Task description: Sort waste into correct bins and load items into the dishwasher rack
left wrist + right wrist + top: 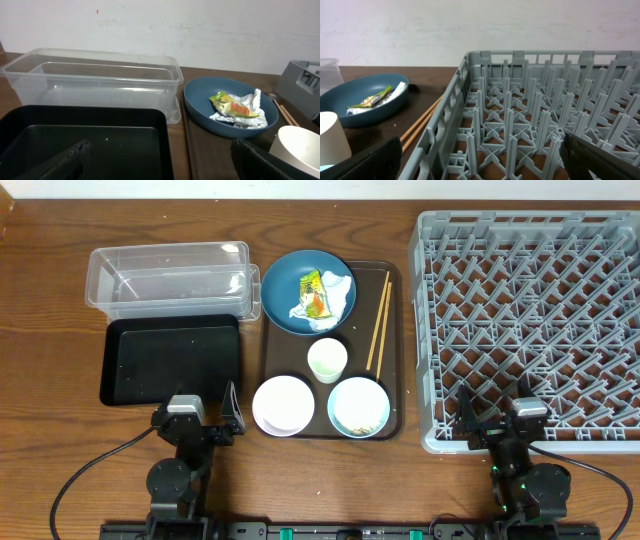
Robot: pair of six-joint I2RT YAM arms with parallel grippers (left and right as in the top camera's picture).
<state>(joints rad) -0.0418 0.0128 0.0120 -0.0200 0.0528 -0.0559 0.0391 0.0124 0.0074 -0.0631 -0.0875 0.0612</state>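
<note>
Blue plate [283,282] holding crumpled tissue [322,295], chopsticks [378,323] beside

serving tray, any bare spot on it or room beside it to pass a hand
Crowded: dark blue plate, small white cup, white bowl, pale blue bowl and chopsticks fill the serving tray. Bare: a patch left of the cup, between plate and white bowl. The strip toward the dishwasher rack is narrow.
</note>
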